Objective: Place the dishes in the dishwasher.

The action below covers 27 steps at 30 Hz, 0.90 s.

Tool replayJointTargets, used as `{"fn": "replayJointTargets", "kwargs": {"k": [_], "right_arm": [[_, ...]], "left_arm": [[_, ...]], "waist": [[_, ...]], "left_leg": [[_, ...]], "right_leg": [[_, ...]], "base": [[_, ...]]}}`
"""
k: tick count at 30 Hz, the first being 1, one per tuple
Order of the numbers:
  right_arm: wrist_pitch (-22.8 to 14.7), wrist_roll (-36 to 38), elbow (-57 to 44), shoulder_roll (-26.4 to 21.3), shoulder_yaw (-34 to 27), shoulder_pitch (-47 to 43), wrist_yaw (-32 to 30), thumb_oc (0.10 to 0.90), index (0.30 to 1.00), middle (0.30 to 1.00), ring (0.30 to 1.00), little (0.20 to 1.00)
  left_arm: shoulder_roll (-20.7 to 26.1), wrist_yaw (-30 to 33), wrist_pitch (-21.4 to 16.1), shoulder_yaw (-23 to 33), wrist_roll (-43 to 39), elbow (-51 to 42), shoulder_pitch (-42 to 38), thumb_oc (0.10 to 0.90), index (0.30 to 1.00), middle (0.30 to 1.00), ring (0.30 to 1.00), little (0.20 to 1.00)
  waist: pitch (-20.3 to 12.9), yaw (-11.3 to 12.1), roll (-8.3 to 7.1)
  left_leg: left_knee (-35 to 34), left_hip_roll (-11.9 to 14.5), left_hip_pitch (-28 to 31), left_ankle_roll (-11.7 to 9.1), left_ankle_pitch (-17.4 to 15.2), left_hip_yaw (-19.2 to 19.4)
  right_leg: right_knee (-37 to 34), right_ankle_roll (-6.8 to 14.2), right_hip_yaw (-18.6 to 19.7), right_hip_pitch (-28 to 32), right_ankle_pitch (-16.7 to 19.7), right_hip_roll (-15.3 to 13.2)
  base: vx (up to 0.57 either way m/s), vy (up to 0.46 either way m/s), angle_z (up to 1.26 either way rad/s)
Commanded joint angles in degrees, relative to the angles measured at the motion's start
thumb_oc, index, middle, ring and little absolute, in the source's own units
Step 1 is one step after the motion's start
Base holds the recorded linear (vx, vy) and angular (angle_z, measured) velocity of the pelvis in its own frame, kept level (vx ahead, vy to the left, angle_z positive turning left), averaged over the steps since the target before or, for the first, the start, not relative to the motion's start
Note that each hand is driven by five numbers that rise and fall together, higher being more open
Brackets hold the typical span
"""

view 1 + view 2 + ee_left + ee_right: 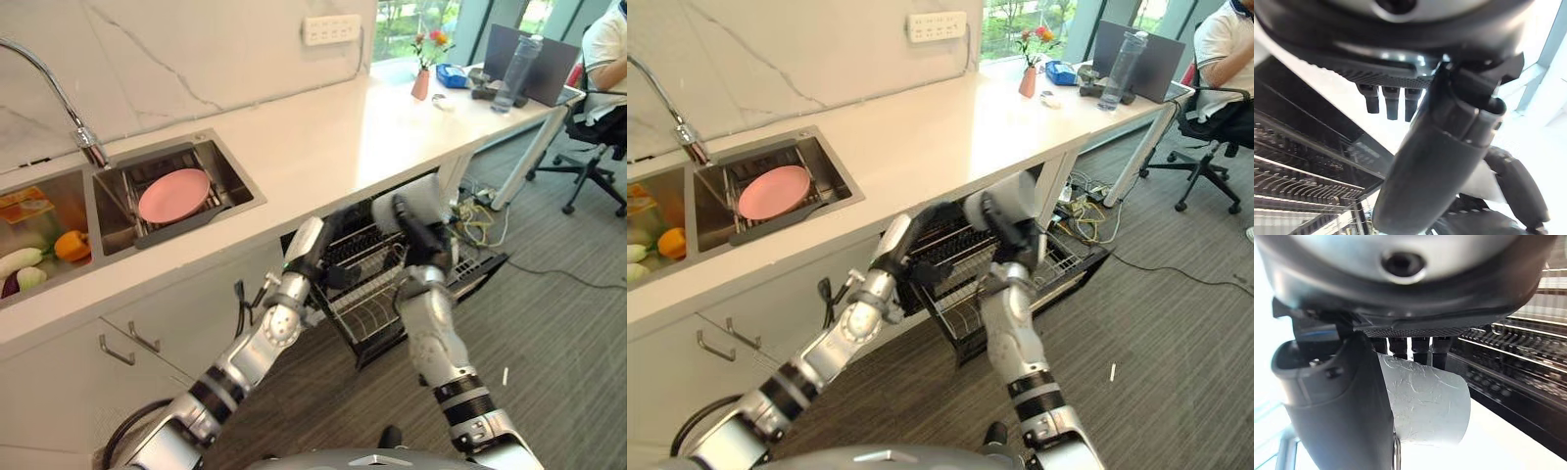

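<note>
Partly hidden — right hand (419,235) clasps white cup (1427,404); left hand (338,257) fingers unreadable — at dishwasher rack (377,294).

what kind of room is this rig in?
Likely an office kitchenette: a white counter with a steel sink holding a pink plate, a pulled-out dishwasher rack beneath, and a desk with a laptop beyond. The right hand holds a white cup.

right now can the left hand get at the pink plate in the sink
Probably not without pulling back first. The left hand sits low at the dishwasher rack, under the counter edge, while the pink plate lies up in the sink. Nothing covers the plate itself.
</note>
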Motion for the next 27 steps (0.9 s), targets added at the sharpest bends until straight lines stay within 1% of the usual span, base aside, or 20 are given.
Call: {"fn": "replayJointTargets", "kwargs": {"k": [1, 2, 5, 6, 7, 8, 9, 10, 12, 14, 15, 16, 18, 20, 22, 23, 24, 25, 26, 27], "right_arm": [[-3.4, -5.8, -6.1, 0.0, -2.8, -4.7, 4.7, 0.4, 0.3, 0.3, 0.3, 0.3], [-3.4, -5.8, -6.1, 0.0, -2.8, -4.7, 4.7, 0.4, 0.3, 0.3, 0.3, 0.3], [1.4, -7.9, -1.1, -4.9, -3.7, 0.0, 10.0, 0.4, 0.3, 0.3, 0.3, 0.3], [2.8, -8.2, -0.2, -5.9, -3.8, 1.0, 11.5, 0.4, 0.3, 0.3, 0.3, 0.3], [2.8, -8.2, -0.2, -5.9, -3.8, 1.0, 11.6, 0.4, 0.3, 0.3, 0.3, 0.3], [4.4, -9.0, 1.2, -7.1, -4.1, 2.0, 13.7, 0.4, 0.3, 0.3, 0.3, 0.3], [6.3, -11.7, 2.4, -9.0, -4.4, 3.0, 15.4, 0.4, 0.3, 0.3, 0.3, 0.3], [7.1, -13.2, 3.4, -9.7, -5.0, 3.1, 15.9, 0.4, 0.3, 0.3, 0.3, 0.3], [7.5, -15.0, 4.9, -10.6, -5.4, 3.1, 16.5, 0.4, 0.3, 0.3, 0.3, 0.3], [8.9, -19.8, 9.1, -12.9, -6.5, 2.3, 16.9, 0.4, 0.3, 0.3, 0.3, 0.3], [8.9, -19.8, 9.2, -13.0, -6.5, 2.2, 16.9, 0.4, 0.3, 0.3, 0.3, 0.3], [10.3, -23.2, 14.9, -16.0, -6.0, 0.4, 17.9, 0.4, 0.3, 0.3, 0.3, 0.3], [11.5, -26.9, 20.6, -19.9, -4.6, -2.5, 19.0, 0.4, 0.3, 0.3, 0.3, 0.3], [11.8, -27.8, 25.9, -22.3, -3.9, -5.4, 19.3, 0.4, 0.3, 0.3, 0.3, 0.3], [11.6, -25.6, 31.6, -22.2, -3.9, -8.9, 18.3, 0.4, 0.3, 0.3, 0.3, 0.3], [11.6, -25.6, 31.6, -22.2, -3.8, -8.9, 18.3, 0.4, 0.3, 0.3, 0.3, 0.3], [11.6, -24.3, 36.5, -21.9, -3.6, -11.9, 18.2, 0.4, 0.3, 0.3, 0.3, 0.3], [11.9, -24.4, 38.8, -22.0, -3.4, -13.2, 17.7, 0.4, 0.3, 0.3, 0.3, 0.3], [12.1, -24.4, 41.6, -21.9, -3.3, -14.4, 17.4, 0.4, 0.3, 0.3, 0.3, 0.3], [12.1, -24.4, 41.7, -22.0, -3.3, -14.5, 17.4, 0.4, 0.3, 0.3, 0.3, 0.3]], "left_arm": [[3.3, 1.0, -5.3, 4.1, -2.2, -4.2, -1.6, 0.8, 0.9, 0.9, 0.9, 0.9], [3.3, 1.0, -5.2, 4.2, -2.2, -4.4, -1.4, 0.8, 0.9, 0.9, 0.9, 0.9], [5.3, -2.6, -6.2, 11.6, -6.9, -4.9, 7.6, 0.8, 0.9, 0.9, 0.9, 0.9], [5.5, -4.1, -6.0, 13.1, -8.6, -4.7, 9.7, 0.8, 0.9, 0.9, 0.9, 0.9], [5.5, -4.2, -6.0, 13.2, -8.6, -4.8, 9.8, 0.8, 0.9, 0.9, 0.9, 0.9], [5.4, -6.5, -5.8, 14.5, -11.2, -3.9, 12.2, 0.8, 0.9, 0.9, 0.9, 0.9], [4.4, -9.3, -4.8, 17.2, -18.0, -1.4, 16.1, 0.8, 0.9, 0.9, 0.9, 0.9], [4.1, -10.8, -4.5, 18.4, -20.2, -0.6, 17.8, 0.8, 0.9, 0.9, 0.9, 0.9], [4.0, -12.1, -4.1, 19.5, -21.7, 0.7, 19.3, 0.8, 0.9, 0.9, 0.9, 0.9], [3.5, -15.5, -2.9, 21.8, -25.8, 4.2, 22.7, 0.8, 0.9, 0.9, 0.9, 0.9], [3.4, -15.5, -2.9, 21.8, -25.9, 4.2, 22.7, 0.8, 0.9, 0.9, 0.9, 0.9], [3.6, -17.3, -2.2, 23.1, -27.3, 7.6, 24.7, 0.8, 0.9, 0.9, 0.9, 0.9], [4.2, -18.6, -1.9, 24.2, -26.5, 11.2, 26.6, 0.8, 0.9, 0.9, 0.9, 0.9], [4.4, -19.6, -1.2, 24.6, -24.8, 15.9, 27.9, 0.8, 0.9, 0.9, 0.9, 0.9], [4.3, -19.4, -0.4, 24.2, -23.8, 21.6, 27.7, 0.8, 0.9, 0.9, 0.9, 0.9], [4.3, -19.4, -0.4, 24.2, -23.8, 21.6, 27.7, 0.8, 0.9, 0.9, 0.9, 0.9], [3.7, -19.2, -0.1, 23.4, -22.4, 27.4, 27.3, 0.8, 0.9, 0.9, 0.9, 0.9], [3.6, -18.7, 0.0, 23.4, -21.3, 30.8, 27.0, 0.8, 0.9, 0.9, 0.9, 0.9], [3.2, -18.4, 0.1, 23.1, -20.3, 33.9, 26.6, 0.8, 0.9, 0.9, 0.9, 0.9], [3.1, -18.4, 0.0, 23.1, -20.3, 34.0, 26.5, 0.8, 0.9, 0.9, 0.9, 0.9]], "waist": [[-1.3, 2.4, -0.97], [-1.4, 2.3, -1.05], [-1.0, 3.6, -1.58], [-1.0, 3.8, -1.72], [-1.1, 3.7, -1.81], [-1.1, 4.1, -1.9], [-0.9, 5.0, -1.97], [-0.9, 5.3, -1.98], [-0.8, 5.7, -2.02], [-0.7, 7.0, -2.12], [-0.7, 6.9, -2.11], [-0.4, 8.2, -2.21], [-0.1, 9.3, -2.32], [0.3, 10.2, -2.33], [1.1, 11.1, -2.17], [1.1, 11.1, -2.17], [1.9, 12.0, -1.94], [2.0, 12.4, -1.72], [2.6, 12.9, -1.63], [2.6, 12.8, -1.61]], "left_leg": [[0.4, -0.6, 0.2, 0.3, -3.4, -1.4], [0.4, -0.7, 0.1, 0.3, -3.1, -1.4], [0.5, -0.3, 0.0, 0.1, -3.0, -2.0], [0.4, -0.3, -0.2, 0.0, -2.9, -2.1], [0.4, -0.4, -0.4, 0.1, -2.6, -2.2], [0.4, -0.4, -0.6, 0.1, -2.5, -2.5], [0.4, -0.1, -0.8, -0.2, -2.4, -3.0], [0.4, -0.1, -1.1, -0.2, -2.3, -3.4], [0.5, -0.1, -1.4, -0.3, -2.1, -3.8], [0.5, 0.1, -2.3, -0.4, -1.7, -4.9], [0.5, 0.1, -2.4, -0.4, -1.7, -4.9], [0.6, 0.1, -3.1, -0.5, -1.3, -5.7], [0.7, 0.2, -3.8, -0.6, -0.9, -6.3], [0.8, 0.3, -4.6, -0.8, -0.6, -6.9], [0.9, 0.3, -6.0, -0.9, 0.0, -7.8], [0.9, 0.3, -6.0, -0.9, 0.0, -7.8], [1.0, 0.3, -7.3, -1.0, 0.5, -8.8], [0.9, 0.8, -7.3, -1.6, -0.4, -9.9], [0.9, 0.8, -7.9, -1.6, -0.1, -10.5], [0.9, 0.8, -7.9, -1.6, -0.1, -10.5]], "right_leg": [[0.8, 6.7, -2.0, 5.1, -7.9, -3.3], [0.7, 6.7, -2.0, 5.0, -7.7, -3.4], [0.8, 6.5, -2.9, 5.6, -8.1, -3.0], [0.8, 6.5, -3.2, 5.7, -8.2, -3.0], [0.7, 6.4, -3.3, 5.5, -8.0, -3.1], [0.7, 6.3, -3.6, 5.6, -8.0, -3.1], [0.8, 6.2, -4.2, 6.1, -8.3, -2.9], [0.8, 6.2, -4.7, 6.1, -8.4, -2.9], [0.8, 6.1, -5.1, 6.2, -8.5, -2.8], [0.7, 5.9, -6.4, 6.5, -8.8, -2.8], [0.7, 5.9, -6.5, 6.5, -8.8, -2.8], [0.7, 5.8, -7.2, 6.5, -8.9, -2.7], [0.7, 5.7, -7.9, 6.6, -9.0, -2.6], [0.7, 5.8, -8.6, 6.5, -9.1, -2.5], [0.8, 5.7, -9.3, 6.0, -9.1, -2.4], [0.8, 5.7, -9.3, 6.0, -9.1, -2.4], [0.8, 5.6, -10.1, 5.6, -9.2, -2.3], [0.9, 5.9, -9.6, 5.9, -10.7, -1.7], [0.9, 5.9, -10.1, 5.7, -10.7, -1.7], [0.9, 5.8, -10.1, 5.7, -10.7, -1.7]], "base": [[0.0, 0.0, 0.0], [0.02, -0.033, 0.07], [0.0, -0.043, 0.15], [-0.02, -0.027, 0.15], [-0.01, -0.018, 0.08], [0.0, -0.034, 0.11], [0.01, -0.047, 0.12], [0.0, -0.048, 0.18], [-0.01, -0.024, 0.28], [0.0, -0.023, 0.37], [-0.02, -0.027, 0.29], [-0.03, -0.035, 0.32], [-0.03, -0.033, 0.24], [-0.03, -0.019, 0.27], [-0.05, -0.013, 0.18], [-0.08, -0.018, 0.12], [0.01, -0.051, 0.15], [-0.01, -0.062, 0.28], [0.04, -0.05, 0.33], [-0.06, -0.016, 0.37]]}}
